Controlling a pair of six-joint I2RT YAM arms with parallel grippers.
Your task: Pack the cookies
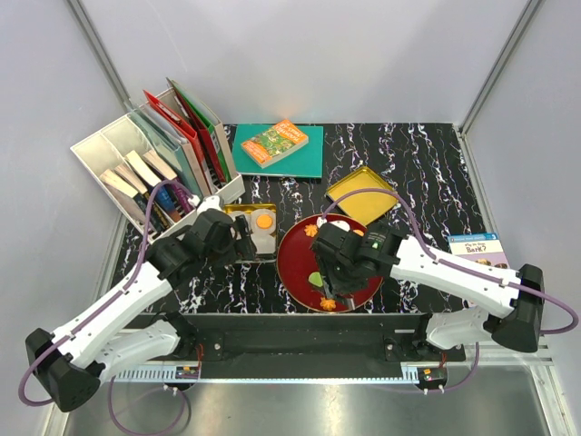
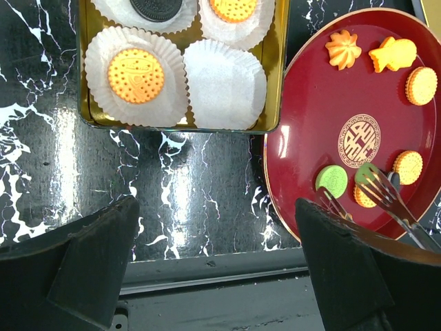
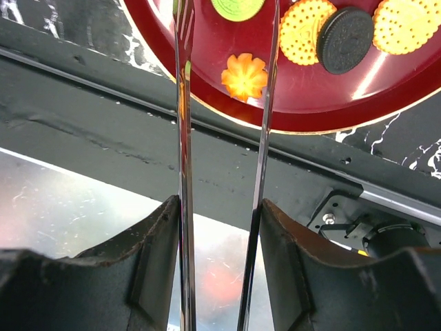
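Cookies (image 2: 421,85): small round discs, flowers and a fish; orange, green, brown.

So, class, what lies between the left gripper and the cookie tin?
Only bare marbled table separates the left gripper from the tin, shown in the left wrist view.

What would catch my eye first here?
The big red plate at the centre, dotted with orange, green and dark cookies. The right tool holds metal tongs over the plate's near edge. Left of it sits a gold tin of white paper cups, some already filled.
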